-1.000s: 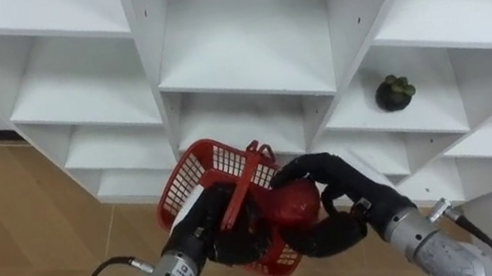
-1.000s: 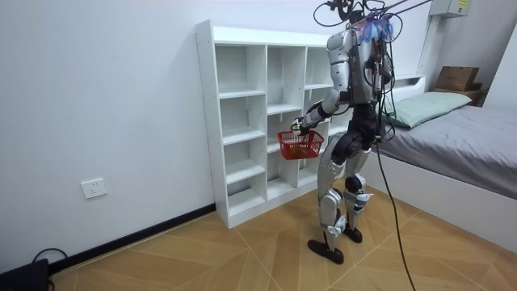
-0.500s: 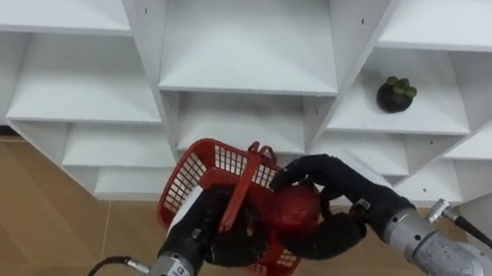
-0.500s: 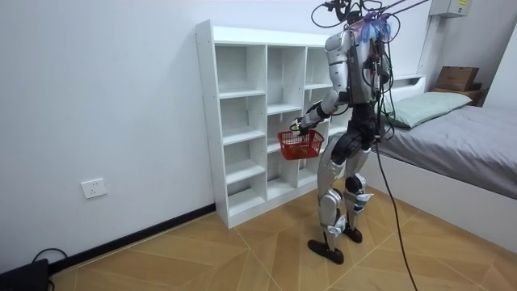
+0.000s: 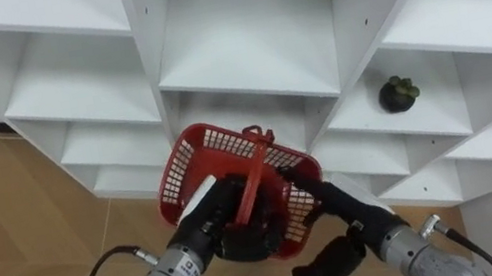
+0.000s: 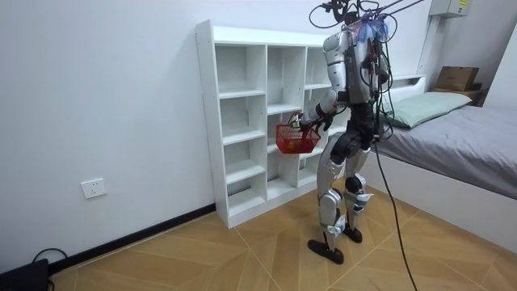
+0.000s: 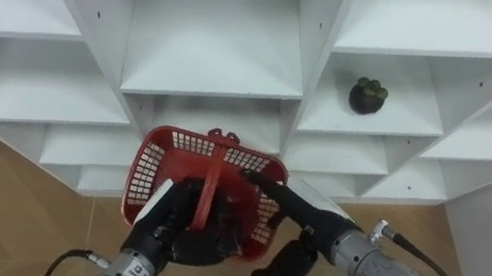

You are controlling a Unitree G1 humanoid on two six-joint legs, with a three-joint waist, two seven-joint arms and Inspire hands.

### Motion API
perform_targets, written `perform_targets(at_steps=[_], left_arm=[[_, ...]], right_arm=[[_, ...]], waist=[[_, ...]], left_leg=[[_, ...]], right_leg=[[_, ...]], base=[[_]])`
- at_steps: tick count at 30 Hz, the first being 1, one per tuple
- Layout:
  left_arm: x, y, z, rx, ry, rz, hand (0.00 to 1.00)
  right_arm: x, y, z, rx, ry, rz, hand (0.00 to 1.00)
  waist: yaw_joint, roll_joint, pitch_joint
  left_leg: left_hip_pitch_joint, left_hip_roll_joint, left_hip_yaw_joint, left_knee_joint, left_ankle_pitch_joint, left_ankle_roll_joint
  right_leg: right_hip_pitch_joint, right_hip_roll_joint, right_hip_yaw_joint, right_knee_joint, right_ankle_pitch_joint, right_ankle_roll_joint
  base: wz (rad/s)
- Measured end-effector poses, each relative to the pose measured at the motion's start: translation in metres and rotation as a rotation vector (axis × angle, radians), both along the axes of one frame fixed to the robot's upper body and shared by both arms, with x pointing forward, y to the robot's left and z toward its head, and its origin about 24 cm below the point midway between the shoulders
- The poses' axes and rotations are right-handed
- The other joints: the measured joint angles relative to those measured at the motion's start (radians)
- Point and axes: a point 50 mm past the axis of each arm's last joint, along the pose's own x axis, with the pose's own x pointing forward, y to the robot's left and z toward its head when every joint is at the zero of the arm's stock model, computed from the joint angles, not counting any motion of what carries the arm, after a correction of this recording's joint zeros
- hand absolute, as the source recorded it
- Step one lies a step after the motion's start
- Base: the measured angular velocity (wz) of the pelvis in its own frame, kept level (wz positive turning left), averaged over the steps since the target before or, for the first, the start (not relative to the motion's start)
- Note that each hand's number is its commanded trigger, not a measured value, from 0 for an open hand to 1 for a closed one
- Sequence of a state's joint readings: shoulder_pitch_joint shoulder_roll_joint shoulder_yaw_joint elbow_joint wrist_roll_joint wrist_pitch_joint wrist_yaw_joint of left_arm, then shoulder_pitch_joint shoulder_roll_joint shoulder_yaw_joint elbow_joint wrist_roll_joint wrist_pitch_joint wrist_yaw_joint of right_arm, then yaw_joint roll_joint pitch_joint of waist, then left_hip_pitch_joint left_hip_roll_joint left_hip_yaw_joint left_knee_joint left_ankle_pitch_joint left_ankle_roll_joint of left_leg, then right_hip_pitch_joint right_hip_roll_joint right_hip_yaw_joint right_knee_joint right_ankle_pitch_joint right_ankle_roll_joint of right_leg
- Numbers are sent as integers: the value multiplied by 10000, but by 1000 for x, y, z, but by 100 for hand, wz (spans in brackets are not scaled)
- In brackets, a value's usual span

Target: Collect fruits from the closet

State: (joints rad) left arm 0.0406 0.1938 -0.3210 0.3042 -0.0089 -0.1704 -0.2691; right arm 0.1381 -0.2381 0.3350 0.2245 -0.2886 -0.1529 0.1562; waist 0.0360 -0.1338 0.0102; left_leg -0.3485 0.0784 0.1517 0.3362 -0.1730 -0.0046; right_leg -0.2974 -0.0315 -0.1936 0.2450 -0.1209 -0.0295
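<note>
White closet (image 5: 241, 52) spans the far side, robot standing right before it. Red basket (image 5: 197, 159) near centre, tilted, left hand (image 5: 223, 221) curled round its handle. Right hand (image 5: 348, 224) has relaxed fingers holding nothing, lying against the basket's right wall. Mangosteen (image 5: 397, 92) sits in a cubby far right, uncollected. Risk: the tilt could roll contents out, and reaching right may bump the basket on a shelf edge. A second ago the right hand clasped a red fruit. Now it's gone, likely into the basket, can't confirm. Basket is raised nearer the shelves.
</note>
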Motion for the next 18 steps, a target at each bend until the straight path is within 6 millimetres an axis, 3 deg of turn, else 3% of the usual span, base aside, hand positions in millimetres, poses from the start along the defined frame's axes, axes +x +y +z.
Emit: perform_targets(at_steps=[18], left_arm=[[1, 1, 1, -375, 43, 203, 100]], right_arm=[[-1, 2, -1, -5, -32, 36, 0]], waist=[[22, 38, 16]], left_leg=[[64, -14, 78, -148, 2, -1]], right_leg=[[-7, 3, 50, -47, -1, 1]], base=[[0]])
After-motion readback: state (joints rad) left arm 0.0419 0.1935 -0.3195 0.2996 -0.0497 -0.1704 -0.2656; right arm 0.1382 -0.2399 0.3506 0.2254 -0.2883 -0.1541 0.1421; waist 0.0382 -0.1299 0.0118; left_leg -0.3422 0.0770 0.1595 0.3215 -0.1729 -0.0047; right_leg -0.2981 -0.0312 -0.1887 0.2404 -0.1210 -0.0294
